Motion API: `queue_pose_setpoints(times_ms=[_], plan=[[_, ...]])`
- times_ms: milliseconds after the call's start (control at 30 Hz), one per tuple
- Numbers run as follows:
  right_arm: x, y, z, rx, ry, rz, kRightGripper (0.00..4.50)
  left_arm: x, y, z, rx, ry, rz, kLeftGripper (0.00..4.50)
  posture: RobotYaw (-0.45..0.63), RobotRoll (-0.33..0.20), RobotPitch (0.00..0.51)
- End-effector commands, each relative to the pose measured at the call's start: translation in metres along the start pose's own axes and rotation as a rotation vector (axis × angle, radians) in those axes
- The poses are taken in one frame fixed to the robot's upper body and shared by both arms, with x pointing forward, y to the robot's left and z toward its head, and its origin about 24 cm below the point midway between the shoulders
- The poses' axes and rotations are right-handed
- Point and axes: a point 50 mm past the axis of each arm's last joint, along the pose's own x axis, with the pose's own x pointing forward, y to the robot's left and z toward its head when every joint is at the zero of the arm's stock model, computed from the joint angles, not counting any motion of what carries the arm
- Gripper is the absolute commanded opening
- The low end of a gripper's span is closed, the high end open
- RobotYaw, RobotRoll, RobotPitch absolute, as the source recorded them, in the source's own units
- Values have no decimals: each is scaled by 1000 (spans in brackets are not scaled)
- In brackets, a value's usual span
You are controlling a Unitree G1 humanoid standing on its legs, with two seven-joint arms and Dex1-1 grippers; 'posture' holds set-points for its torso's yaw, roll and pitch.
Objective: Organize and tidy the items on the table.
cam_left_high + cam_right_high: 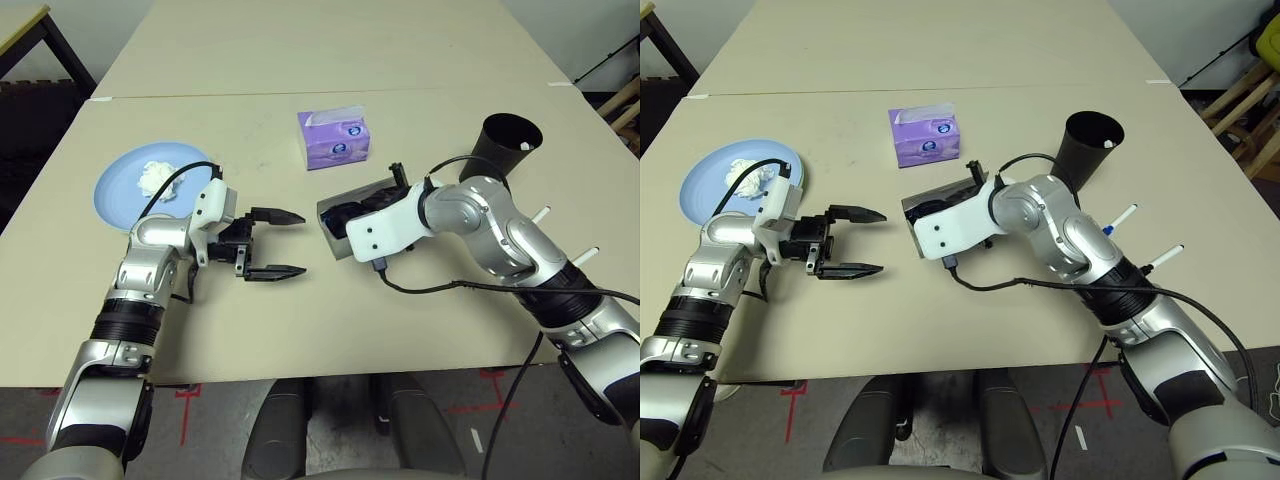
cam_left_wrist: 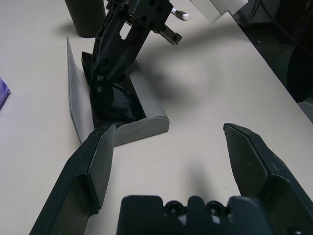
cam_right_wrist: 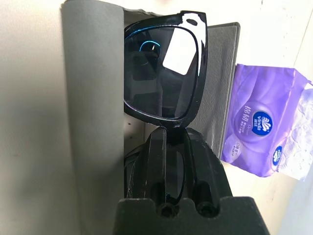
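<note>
The grey glasses case lies open at the middle of the table. My right gripper reaches into it, shut on the bridge of the black sunglasses, which sit in the case's trough. My left gripper hovers open just left of the case, pointing at it, with nothing between its fingers. At the left, a light blue plate holds a crumpled white tissue wad. A black cup stands upright at the right. Two white markers, one blue-capped and one black-capped, lie beside my right forearm.
A purple tissue pack sits behind the case. A black cable trails from my right wrist across the table. A second table adjoins at the back. Bare tabletop stretches in front of both grippers to the near edge.
</note>
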Motion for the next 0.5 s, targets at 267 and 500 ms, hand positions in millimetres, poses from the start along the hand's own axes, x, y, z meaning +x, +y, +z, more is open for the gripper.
queue_pose_setpoints(times_ms=[267, 500], plan=[[1, 4, -6, 39, 11, 55, 363, 0, -1, 1, 6, 9, -16, 4500, 84, 0, 185], [0, 6, -8, 38, 10, 69, 363, -1, -2, 1, 4, 9, -15, 4500, 86, 0, 188]])
